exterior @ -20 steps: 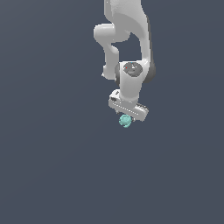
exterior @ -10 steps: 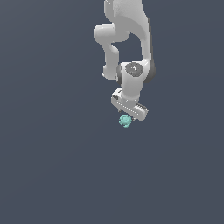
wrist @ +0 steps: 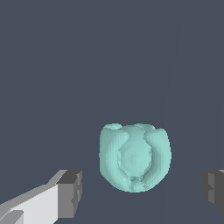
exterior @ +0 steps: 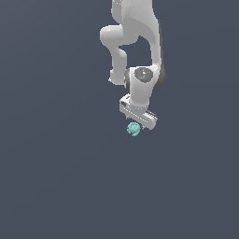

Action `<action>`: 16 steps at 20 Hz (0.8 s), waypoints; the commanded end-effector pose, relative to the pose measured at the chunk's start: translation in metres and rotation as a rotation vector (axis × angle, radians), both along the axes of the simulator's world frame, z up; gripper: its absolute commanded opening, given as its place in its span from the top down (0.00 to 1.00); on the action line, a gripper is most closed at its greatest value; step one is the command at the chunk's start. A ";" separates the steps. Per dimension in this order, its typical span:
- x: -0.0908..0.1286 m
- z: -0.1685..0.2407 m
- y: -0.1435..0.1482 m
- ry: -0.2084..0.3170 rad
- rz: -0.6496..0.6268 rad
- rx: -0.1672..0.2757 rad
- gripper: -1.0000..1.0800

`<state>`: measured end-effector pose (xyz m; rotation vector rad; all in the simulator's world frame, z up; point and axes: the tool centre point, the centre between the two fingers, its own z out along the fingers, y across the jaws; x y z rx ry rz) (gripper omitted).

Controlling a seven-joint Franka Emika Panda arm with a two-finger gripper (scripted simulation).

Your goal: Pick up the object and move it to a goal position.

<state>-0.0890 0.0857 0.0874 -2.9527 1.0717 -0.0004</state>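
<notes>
The object [exterior: 134, 129] is a small teal lumpy figure on the dark grey floor, just below the white hand of the arm in the exterior view. In the wrist view the object [wrist: 134, 157] sits between the two fingers. My gripper [wrist: 142, 190] is open around it. One grey pad [wrist: 71, 192] stands off to one side of the object and the other pad [wrist: 213, 187] off to the other, each with a gap of floor showing. In the exterior view my gripper [exterior: 136, 126] sits right over the figure and the fingertips are too small to make out.
The white arm [exterior: 135, 42] reaches down from the upper part of the exterior view. A plain dark grey floor [exterior: 56, 177] lies all around.
</notes>
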 end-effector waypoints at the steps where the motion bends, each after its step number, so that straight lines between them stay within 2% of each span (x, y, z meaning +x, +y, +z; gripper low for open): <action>1: 0.000 -0.005 0.000 0.001 -0.001 0.000 0.04; 9: -0.001 -0.039 0.000 0.000 -0.003 0.000 0.04; 15: -0.001 -0.048 0.000 0.000 -0.004 0.000 0.04; 16: -0.001 -0.048 0.000 0.000 -0.004 0.000 1.00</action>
